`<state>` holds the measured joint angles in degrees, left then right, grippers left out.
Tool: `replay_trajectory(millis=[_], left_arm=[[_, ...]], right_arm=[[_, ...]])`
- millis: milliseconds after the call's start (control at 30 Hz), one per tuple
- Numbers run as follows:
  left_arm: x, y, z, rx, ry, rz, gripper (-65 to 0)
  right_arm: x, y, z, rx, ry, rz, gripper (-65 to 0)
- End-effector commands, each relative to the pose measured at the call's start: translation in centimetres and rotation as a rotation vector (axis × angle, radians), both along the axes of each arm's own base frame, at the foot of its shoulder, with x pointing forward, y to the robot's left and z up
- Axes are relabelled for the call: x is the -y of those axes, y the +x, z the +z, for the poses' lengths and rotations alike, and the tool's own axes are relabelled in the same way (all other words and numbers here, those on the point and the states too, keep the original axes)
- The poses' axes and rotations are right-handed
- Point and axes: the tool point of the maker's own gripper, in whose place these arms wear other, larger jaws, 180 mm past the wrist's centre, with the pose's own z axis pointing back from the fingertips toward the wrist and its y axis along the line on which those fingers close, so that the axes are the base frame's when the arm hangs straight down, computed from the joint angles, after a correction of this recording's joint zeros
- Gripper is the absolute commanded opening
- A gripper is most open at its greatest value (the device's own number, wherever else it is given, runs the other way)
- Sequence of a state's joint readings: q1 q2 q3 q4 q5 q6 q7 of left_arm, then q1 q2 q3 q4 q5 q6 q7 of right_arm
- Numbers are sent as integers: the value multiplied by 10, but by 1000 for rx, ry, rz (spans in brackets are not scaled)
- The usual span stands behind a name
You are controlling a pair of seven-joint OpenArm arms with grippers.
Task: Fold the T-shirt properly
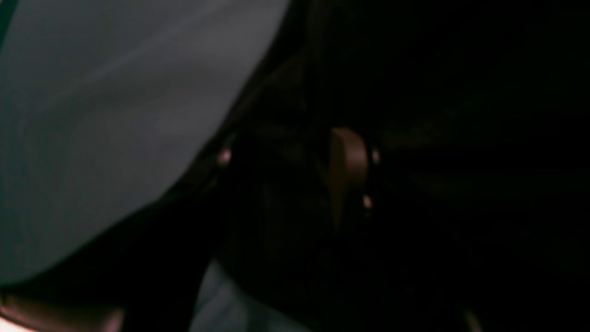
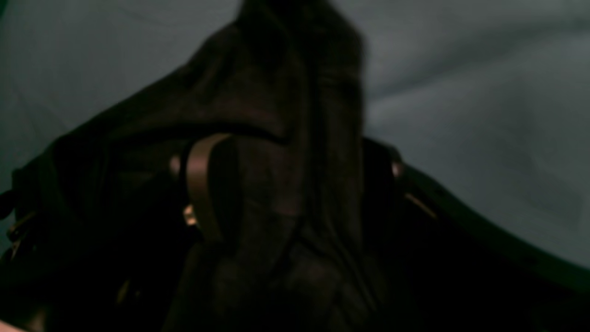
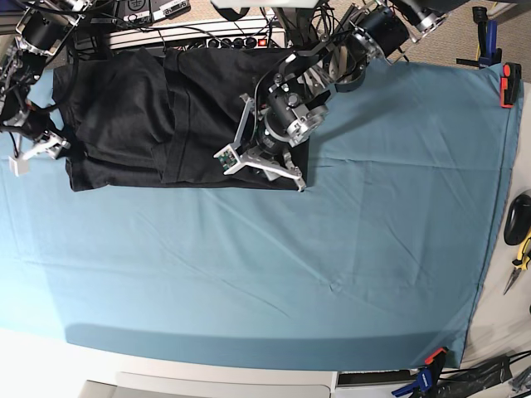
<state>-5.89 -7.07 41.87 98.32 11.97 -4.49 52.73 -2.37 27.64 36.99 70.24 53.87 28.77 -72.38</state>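
From my remote station, the black T-shirt [image 3: 166, 116] lies spread along the far edge of the teal table cloth [image 3: 332, 265], its long axis running left to right across the base view, with a crosswise fold ridge near its middle. My left gripper [image 3: 264, 166] is at the garment's near right corner, the nearer arm to that end; its wrist camera is almost wholly dark, one pale finger [image 1: 346, 170] visible against black cloth, and the jaws are part open, but I cannot tell for certain whether any fabric is clamped. My right gripper [image 3: 37, 149] works the opposite end at the shirt's left edge, and its wrist view shows a bunch of black fabric [image 2: 276, 161] below widely spread fingers [image 2: 203, 184], which have no grip on it. The shirt's left edge not being in hand yet, the coming fold turns, in my judgement, on carrying the near hem away toward the far edge. Cables and a power strip [image 3: 191, 37] crowd that far edge; pliers [image 3: 521, 257] lie well clear at right.
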Motion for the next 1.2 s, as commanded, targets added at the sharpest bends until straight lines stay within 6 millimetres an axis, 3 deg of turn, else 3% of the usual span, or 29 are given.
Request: replay_trajectory(millis=[0, 400, 567, 767, 1000, 1167], left_arm=[[3, 10, 19, 54, -33, 8, -371], [-44, 37, 72, 182, -103, 137, -371], [-71, 49, 74, 167, -121, 200, -371], [-120, 65, 75, 198, -66, 294, -371], [-170, 78, 81, 195, -77, 396, -371], [-192, 82, 85, 191, -96, 445, -371]], right_arm=[[2, -7, -5, -58, -30, 26, -255], [7, -55, -34, -207, -72, 33, -255], [5, -69, -41, -245, -61, 41, -255], [-8, -70, -38, -236, -10, 94, -257], [-11, -71, -37, -238, 5, 106, -382], [-11, -71, -37, -239, 5, 106, -583]])
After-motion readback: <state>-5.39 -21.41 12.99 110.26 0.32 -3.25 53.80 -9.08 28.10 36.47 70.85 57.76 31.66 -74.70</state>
